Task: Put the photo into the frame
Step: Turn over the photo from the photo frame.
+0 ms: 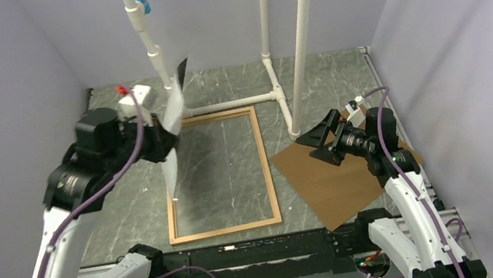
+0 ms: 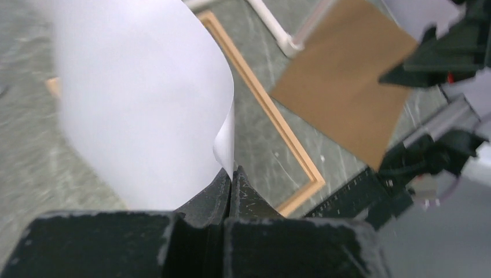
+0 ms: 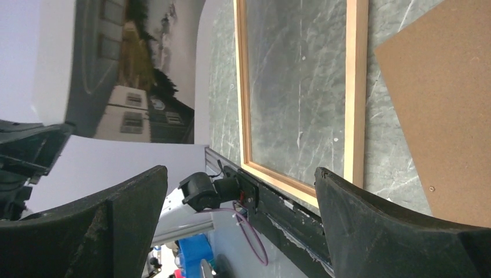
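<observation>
2 arms work over a dark grey marbled counter (image 1: 128, 208). The left pincer (image 2: 231, 174) is closed on 1 edge of the large white-bordered photo print of a dark landscape with a white house (image 3: 133, 75), holding it off the counter, nearly upright and curled. The photo hangs over the left strip of the large rectangular frame of thin light wooden strips (image 1: 226, 229). Its lowest corner comes down right at that strip, though I cannot tell whether it touches. The left wrist view shows only the blank white back, and the right wrist view shows the printed side. The frame lies flat, with bare counter showing through its middle. The right pincer (image 1: 317, 145) stands wide open and grips nothing, hovering above the plain brown hardboard panel (image 1: 332, 189), which lies flat to the right of the frame and apart from it. Behind the frame stands a white pipe structure (image 1: 300, 50).
</observation>
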